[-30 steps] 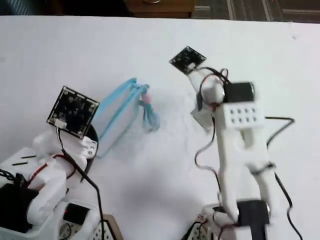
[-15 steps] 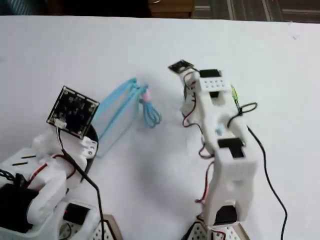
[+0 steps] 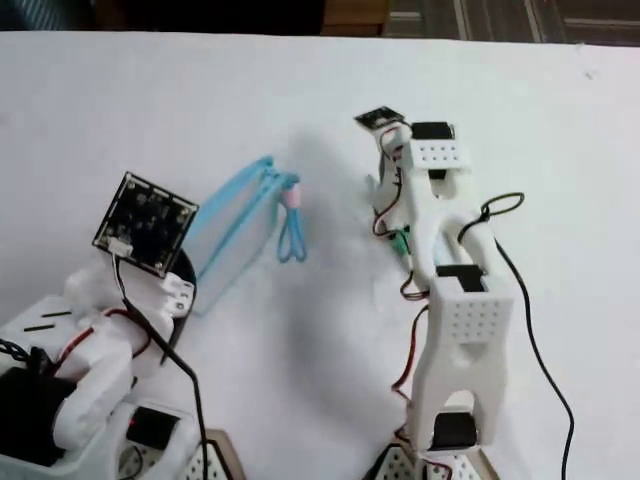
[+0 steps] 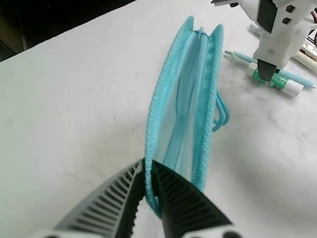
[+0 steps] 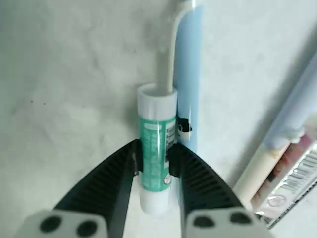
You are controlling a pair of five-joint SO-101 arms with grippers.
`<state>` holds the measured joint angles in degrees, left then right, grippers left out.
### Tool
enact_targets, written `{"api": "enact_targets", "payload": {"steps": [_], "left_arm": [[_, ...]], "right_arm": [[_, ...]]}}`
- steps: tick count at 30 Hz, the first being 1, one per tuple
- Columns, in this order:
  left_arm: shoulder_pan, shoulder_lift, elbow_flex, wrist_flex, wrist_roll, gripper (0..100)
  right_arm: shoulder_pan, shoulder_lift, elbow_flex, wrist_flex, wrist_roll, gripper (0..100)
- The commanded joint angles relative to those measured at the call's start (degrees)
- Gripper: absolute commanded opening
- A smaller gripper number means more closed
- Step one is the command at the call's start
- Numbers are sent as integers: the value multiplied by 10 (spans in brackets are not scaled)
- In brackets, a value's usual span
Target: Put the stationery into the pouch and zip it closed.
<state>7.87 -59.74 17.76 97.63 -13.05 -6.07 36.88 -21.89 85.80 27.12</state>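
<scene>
- The pouch [image 3: 235, 235] is left of the centre of the high view, with its mouth open and the zip not yet drawn.
- The left gripper [image 4: 148, 184] is clamped on one end of the pouch's rim, I judge to steady it and hold the mouth open for filling.
- The right gripper [image 5: 153, 159], right of centre in the high view, is closed around the glue stick [image 5: 156, 148] beside a pen [image 5: 188, 69]. The stick looks ready to be carried over.

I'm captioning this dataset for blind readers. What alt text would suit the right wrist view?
The right gripper is shut on a green and white glue stick on the white table. A light blue pen lies right beside the stick, with a cream pen farther off.
</scene>
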Motion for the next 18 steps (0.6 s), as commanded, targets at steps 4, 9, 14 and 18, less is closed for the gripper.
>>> {"api": "enact_targets", "payload": {"steps": [4,9,14,18], "left_arm": [[-9,11,0,7,4,24],[-8,11,2,7,4,24],[-8,11,2,7,4,24],[-8,11,2,7,4,24]], "right_arm": [[-7,-121,-4,32,-4,17],[-3,-204,-4,70,0,17],[-7,-232,4,82,1,17],[-14,-192,51,73,40,25]]}}
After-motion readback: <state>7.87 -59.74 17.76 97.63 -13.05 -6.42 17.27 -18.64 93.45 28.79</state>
